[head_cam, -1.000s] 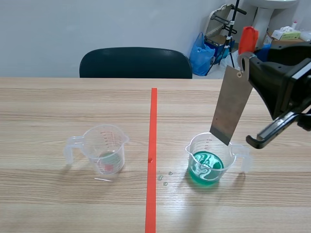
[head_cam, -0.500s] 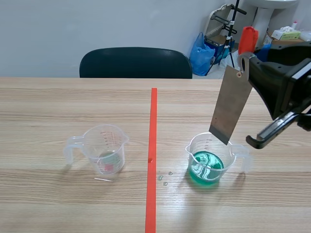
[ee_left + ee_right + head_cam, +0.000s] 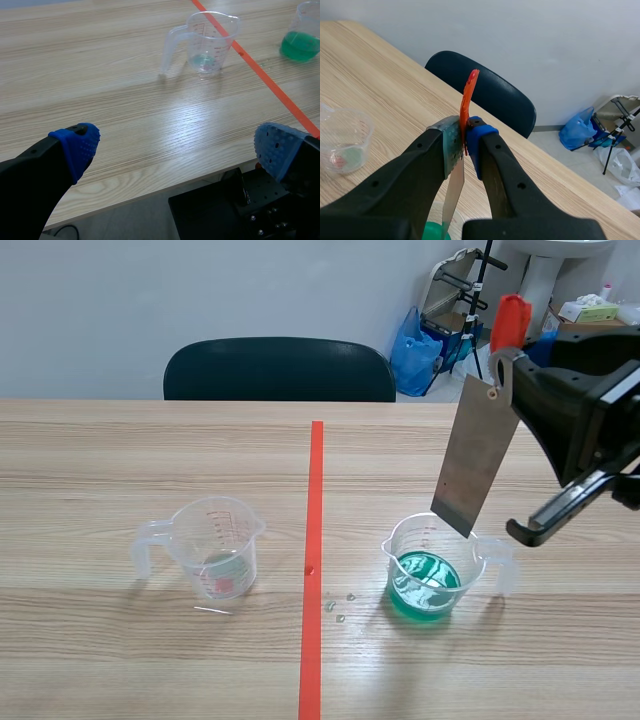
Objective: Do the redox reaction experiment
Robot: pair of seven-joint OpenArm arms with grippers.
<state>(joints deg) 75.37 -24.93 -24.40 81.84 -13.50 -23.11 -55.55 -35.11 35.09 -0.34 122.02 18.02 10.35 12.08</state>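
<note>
Scene view, item one: a grey metal strip (image 3: 476, 455) with an orange-red handle (image 3: 510, 320) hung tilted in the air, its lower corner just above the rim of a clear cup of green liquid (image 3: 408, 538), not dipped in it. Right wrist view: the right gripper (image 3: 465, 145) was closed on the strip's top end at the base of the handle, handle rising above the pads, strip hanging below them. Item two: a second clear cup (image 3: 215, 540), with only a trace of liquid at its bottom, stood left of the red tape line (image 3: 314, 540), well apart from the green one. A few droplets (image 3: 338, 605) lay on the table (image 3: 120, 440) between line and green cup. Left wrist view: the left gripper (image 3: 175, 147) hung at the near table edge, fingers spread wide and holding nothing, the near-empty cup well ahead of it. A dark chair (image 3: 278, 368) stood behind the table.
</note>
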